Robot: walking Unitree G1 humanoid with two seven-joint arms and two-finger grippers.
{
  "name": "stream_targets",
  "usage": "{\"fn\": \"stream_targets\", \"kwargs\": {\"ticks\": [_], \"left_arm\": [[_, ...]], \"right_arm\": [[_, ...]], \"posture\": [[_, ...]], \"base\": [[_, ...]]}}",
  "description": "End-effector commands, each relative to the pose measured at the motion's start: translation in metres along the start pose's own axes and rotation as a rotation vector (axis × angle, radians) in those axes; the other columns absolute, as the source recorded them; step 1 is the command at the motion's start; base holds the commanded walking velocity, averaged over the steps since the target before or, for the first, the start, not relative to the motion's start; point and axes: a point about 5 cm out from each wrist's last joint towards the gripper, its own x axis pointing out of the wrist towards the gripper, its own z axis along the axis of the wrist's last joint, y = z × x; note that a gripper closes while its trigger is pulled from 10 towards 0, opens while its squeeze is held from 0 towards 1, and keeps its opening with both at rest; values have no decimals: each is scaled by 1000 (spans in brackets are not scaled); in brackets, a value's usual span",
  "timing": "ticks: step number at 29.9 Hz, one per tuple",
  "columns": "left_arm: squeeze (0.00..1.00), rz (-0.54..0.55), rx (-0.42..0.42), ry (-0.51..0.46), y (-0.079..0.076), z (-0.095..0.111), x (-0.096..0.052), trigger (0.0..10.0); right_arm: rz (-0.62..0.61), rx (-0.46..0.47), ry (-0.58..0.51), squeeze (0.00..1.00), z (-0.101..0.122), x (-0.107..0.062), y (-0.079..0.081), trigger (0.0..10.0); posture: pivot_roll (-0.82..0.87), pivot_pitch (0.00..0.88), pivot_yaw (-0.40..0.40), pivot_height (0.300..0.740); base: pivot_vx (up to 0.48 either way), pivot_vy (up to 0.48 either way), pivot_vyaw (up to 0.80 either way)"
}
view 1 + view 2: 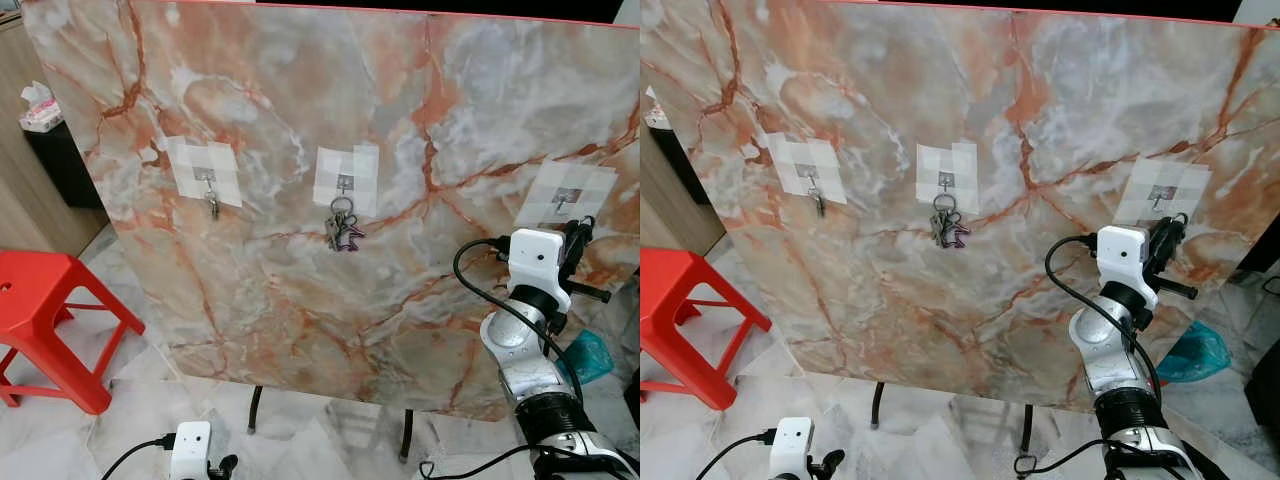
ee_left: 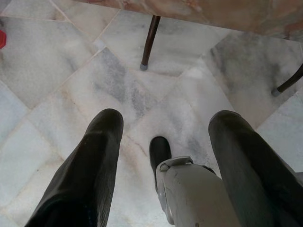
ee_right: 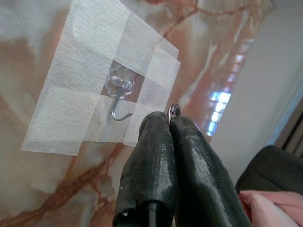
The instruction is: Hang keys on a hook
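Head views: I have the right gripper (image 1: 578, 232) raised at the taped hook (image 1: 565, 199) near the marble board's (image 1: 300, 300) right edge; bunched keys (image 1: 342, 228) hang mid-board. Right wrist: fingers pinched together on a key ring (image 3: 174, 111) just beside that hook. Left wrist: left gripper (image 2: 165, 127) spread apart over the floor (image 2: 71, 71).

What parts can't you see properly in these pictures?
- Key in the right hand: right wrist view, the shut fingers hide all but a metal ring.
- Right hook: head views, too small to show its shape.
- Red stool: cut off by the picture's edge.
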Motion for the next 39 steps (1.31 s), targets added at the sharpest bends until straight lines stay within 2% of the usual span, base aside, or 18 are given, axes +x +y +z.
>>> {"fn": "stream_targets", "kwargs": {"ticks": [1,6,10,27,30,39], "left_arm": [[0,5,4,22,2,-5,-1,10000],[0,0,6,24,1,-6,-1,10000],[0,-5,8,24,-1,-6,-1,10000],[0,-3,-1,9,-1,-2,0,10000],[0,-5,-5,6,-1,-1,0,10000],[0,-11,-6,4,-2,0,0,10000]], "right_arm": [[19,-21,-14,0,3,4,0,10000],[32,-27,7,0,-1,3,1,10000],[94,-22,-9,0,1,2,7,10000],[68,-18,-18,0,3,3,5,10000],[88,-25,10,0,0,3,8,10000],[78,-14,3,0,7,9,11,10000]], "posture": [[39,0,-43,740],[40,0,-43,740],[36,0,-42,740],[40,0,-47,740],[31,0,-44,740],[36,0,-44,740]], "base": [[0,0,0],[0,0,0],[0,0,0],[0,0,0],[0,0,0],[0,0,0]]}}
